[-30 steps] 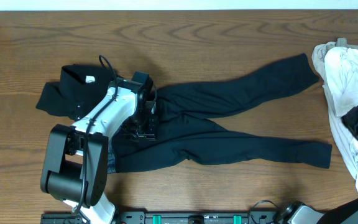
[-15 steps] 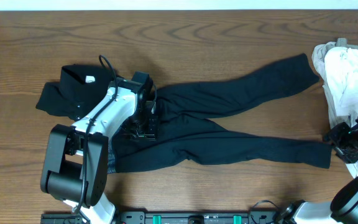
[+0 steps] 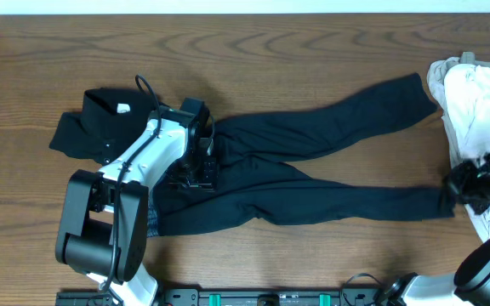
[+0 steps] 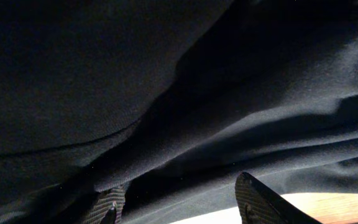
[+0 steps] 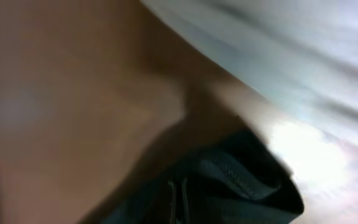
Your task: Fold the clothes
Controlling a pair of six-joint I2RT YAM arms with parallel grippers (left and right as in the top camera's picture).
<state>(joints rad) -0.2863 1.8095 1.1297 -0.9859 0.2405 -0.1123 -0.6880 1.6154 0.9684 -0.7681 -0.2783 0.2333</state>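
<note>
- The trousers point(image 3: 313, 170), lying from the left tool point(image 3: 198, 172) to the right tool point(image 3: 464, 187): plain dark navy-black.
- The shirt point(image 3: 88, 127) beyond the left tool: black, with a small white label point(image 3: 123, 108).
- The garments point(image 3: 479, 93) beside the right tool: white and beige.
- The bench point(image 3: 270, 51): brown wood grain.
- The left arm point(image 3: 147, 153): white with black joints; both tools black.
</note>
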